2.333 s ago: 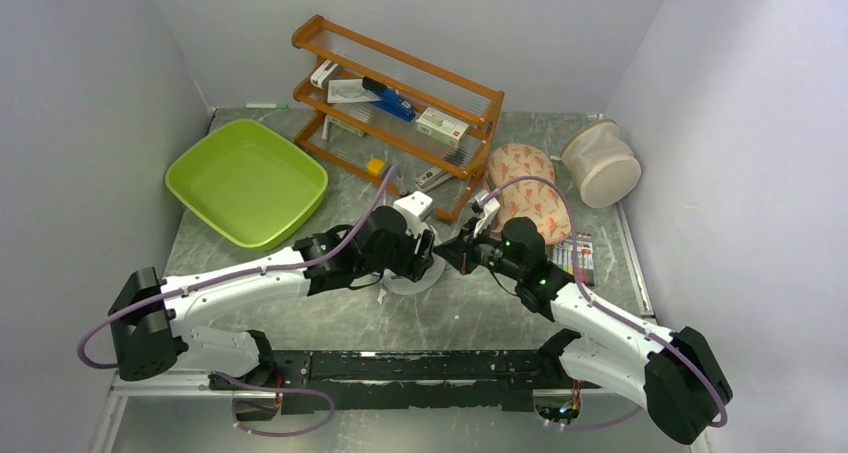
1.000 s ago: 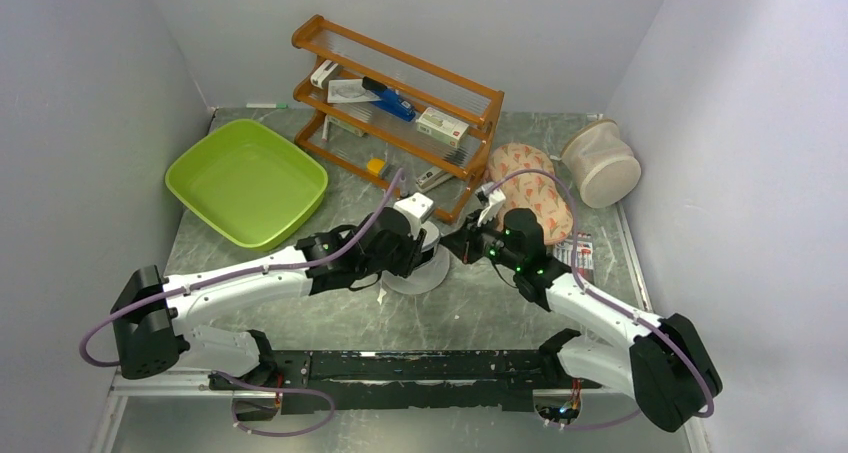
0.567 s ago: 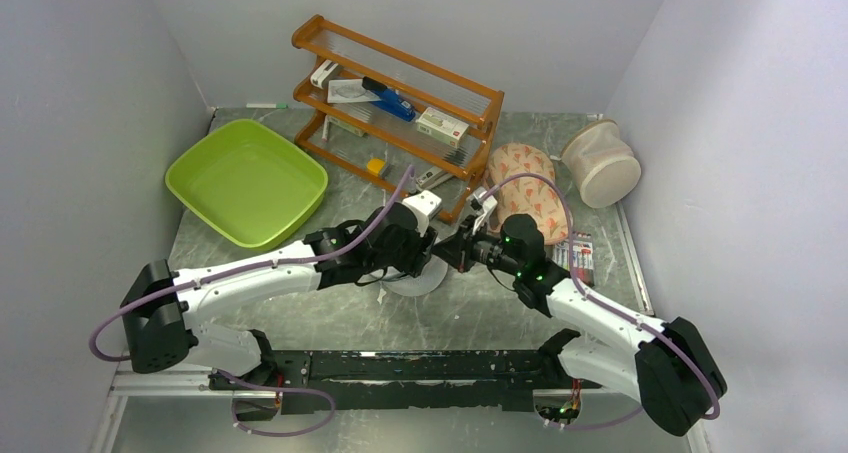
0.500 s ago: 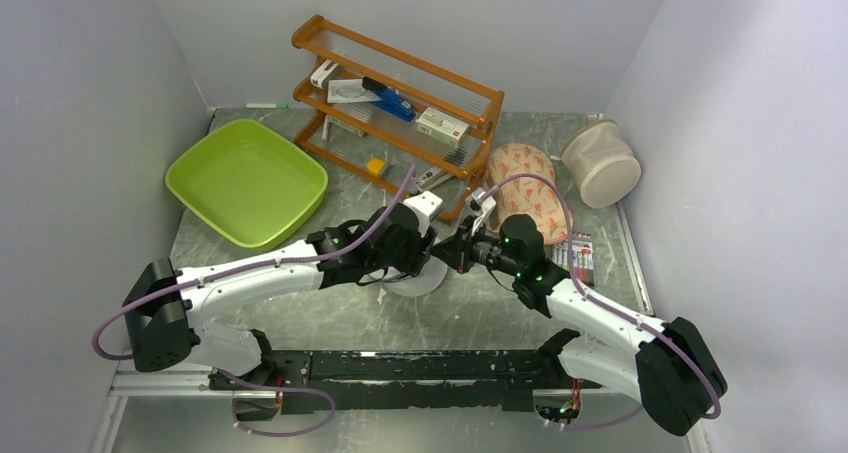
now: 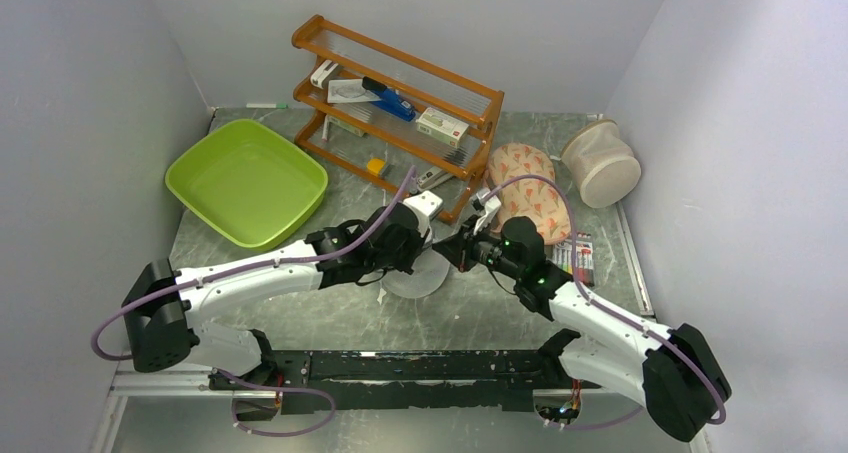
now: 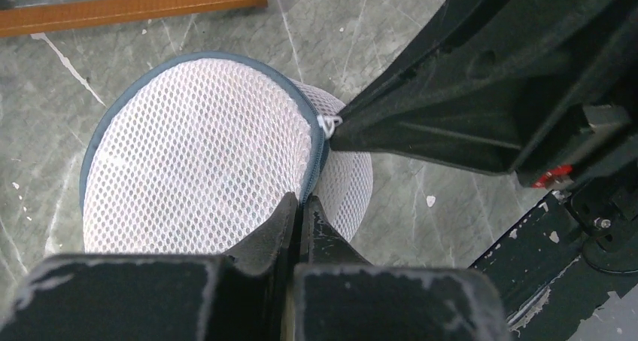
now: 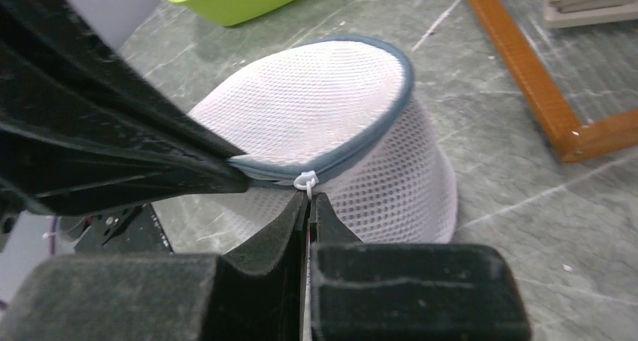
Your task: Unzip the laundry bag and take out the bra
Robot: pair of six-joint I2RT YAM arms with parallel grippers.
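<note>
The laundry bag (image 5: 412,276) is a small white mesh drum with a blue-grey zip round its lid, lying mid-table between both arms. My left gripper (image 6: 302,202) is shut on the lid's zip edge (image 6: 320,156), pinching the rim from the near side. My right gripper (image 7: 309,199) is shut on the white zip pull (image 7: 305,181), which also shows as the pull (image 6: 326,121) at the tip of the right fingers (image 6: 421,123). The left fingers (image 7: 128,149) reach the rim just left of the pull. From above, the left gripper (image 5: 428,250) and the right gripper (image 5: 453,252) meet over the bag. The bra is hidden.
A lime-green tub (image 5: 246,181) sits at the back left. An orange wooden rack (image 5: 400,103) with small boxes stands at the back. An orange-patterned pouch (image 5: 530,195), a beige mesh cylinder (image 5: 601,163) and a pack of pens (image 5: 575,256) lie to the right.
My left gripper was open and has now shut on the bag's zip rim, a little nearer the pull. The right gripper stayed shut on the pull, shifting only slightly.
</note>
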